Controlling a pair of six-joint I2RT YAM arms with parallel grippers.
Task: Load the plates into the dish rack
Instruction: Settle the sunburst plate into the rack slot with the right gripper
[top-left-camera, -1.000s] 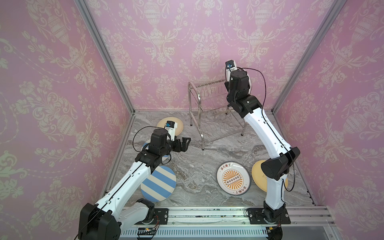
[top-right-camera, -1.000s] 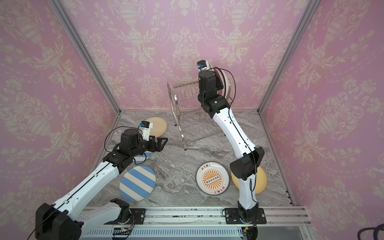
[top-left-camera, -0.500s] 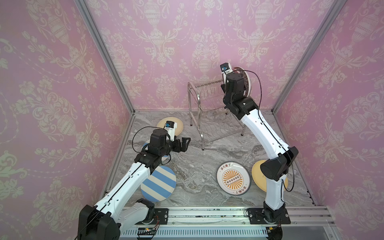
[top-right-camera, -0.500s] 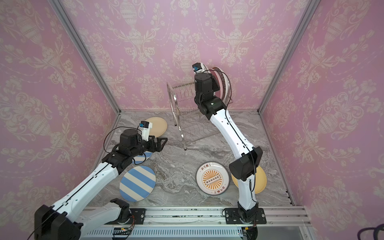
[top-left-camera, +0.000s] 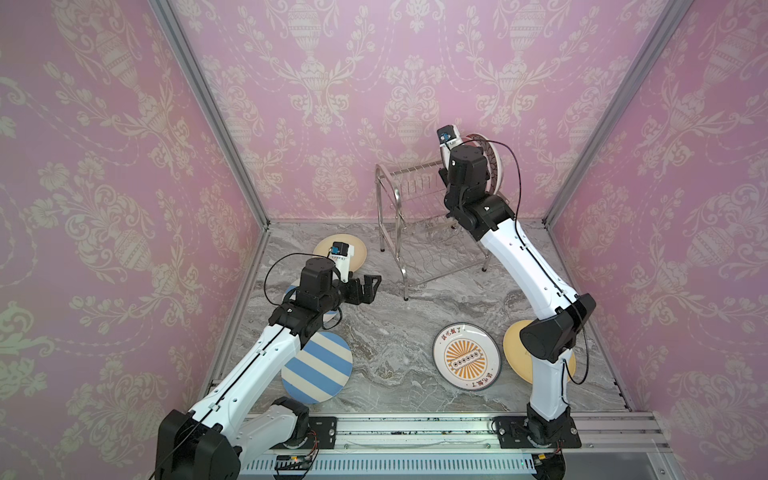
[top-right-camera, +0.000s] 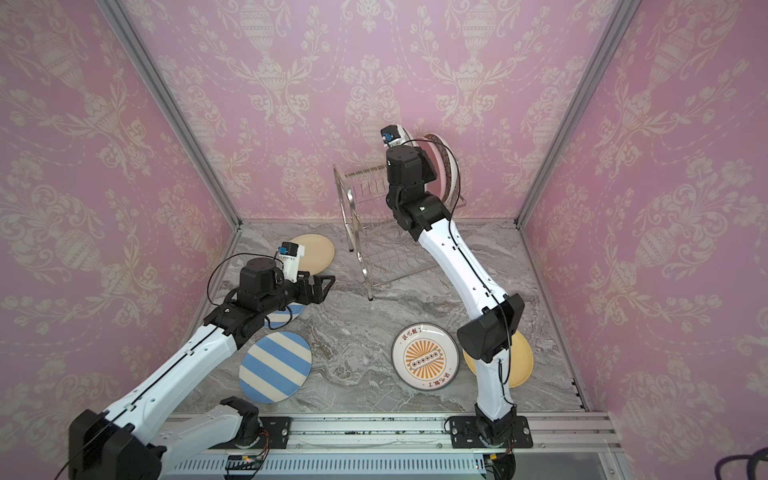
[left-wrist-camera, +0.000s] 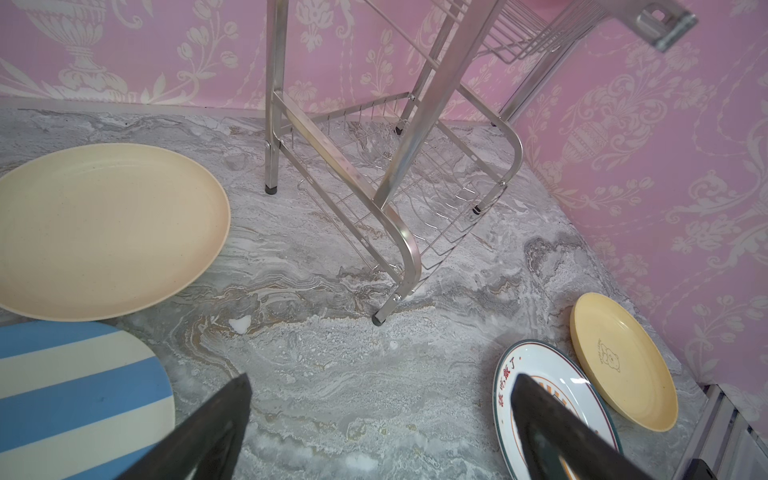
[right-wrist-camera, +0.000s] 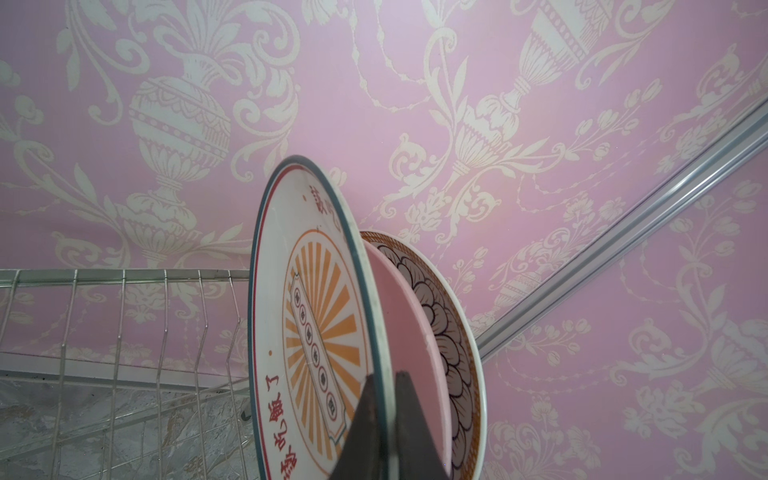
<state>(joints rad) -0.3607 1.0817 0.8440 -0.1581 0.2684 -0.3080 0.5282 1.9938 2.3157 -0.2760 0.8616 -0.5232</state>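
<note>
R tool (right-wrist-camera: 384, 419) clamped on rim of sunburst plate (right-wrist-camera: 316, 332), upright at top tier of dish rack (top-left-camera: 428, 232), just beside pink plate (right-wrist-camera: 411, 332) & petal plate (right-wrist-camera: 451, 332). Rack by desk's (top-left-camera: 395, 332) far edge. L tool (top-left-camera: 365, 289) jaws apart, empty, above desk nr left edge. Striped plate (top-left-camera: 318, 365), 2nd sunburst plate (top-left-camera: 465, 357) flat nr front edge

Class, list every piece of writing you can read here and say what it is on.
"該吃飯了": red, on the rim of the flat sunburst plate.
"吃飯了": red, on the held sunburst plate in the right gripper.
Tiny characters in each sunburst's centre, and lettering on the yellow plate: too small to read.
</note>
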